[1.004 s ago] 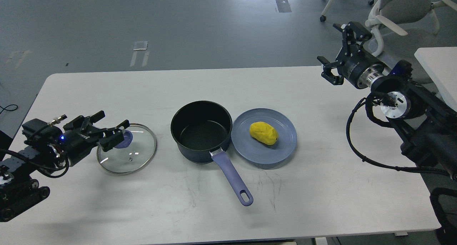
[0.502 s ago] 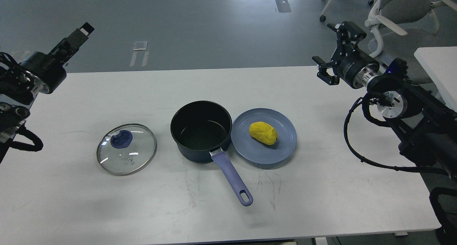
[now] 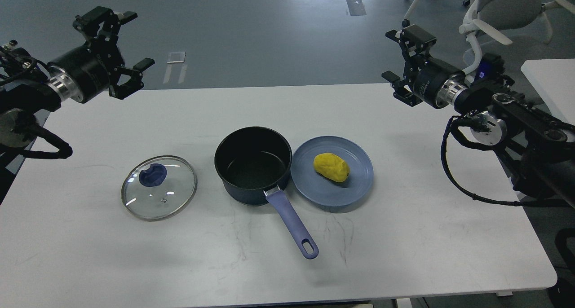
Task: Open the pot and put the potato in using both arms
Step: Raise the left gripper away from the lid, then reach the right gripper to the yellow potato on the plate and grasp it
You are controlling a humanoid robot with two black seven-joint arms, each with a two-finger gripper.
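Note:
A dark blue pot [image 3: 254,164] with a lavender handle stands open in the middle of the white table [image 3: 404,254]. Its glass lid [image 3: 159,187] with a blue knob lies flat to the pot's left. A yellow potato [image 3: 331,167] lies on a blue plate [image 3: 355,187] touching the pot's right side. My left gripper [image 3: 119,47] is open and empty, raised at the far left edge, well away from the lid. My right gripper [image 3: 402,59] is open and empty, raised above the table's far right, beyond the plate.
White office chairs [image 3: 494,7] stand on the grey floor behind the right arm. A second white table [image 3: 548,79] shows at the right edge. Black cables hang from the right arm over the table's right side.
My left gripper moved away from the lid's knob, rose and swung back to the far left. My right gripper shifted a little left.

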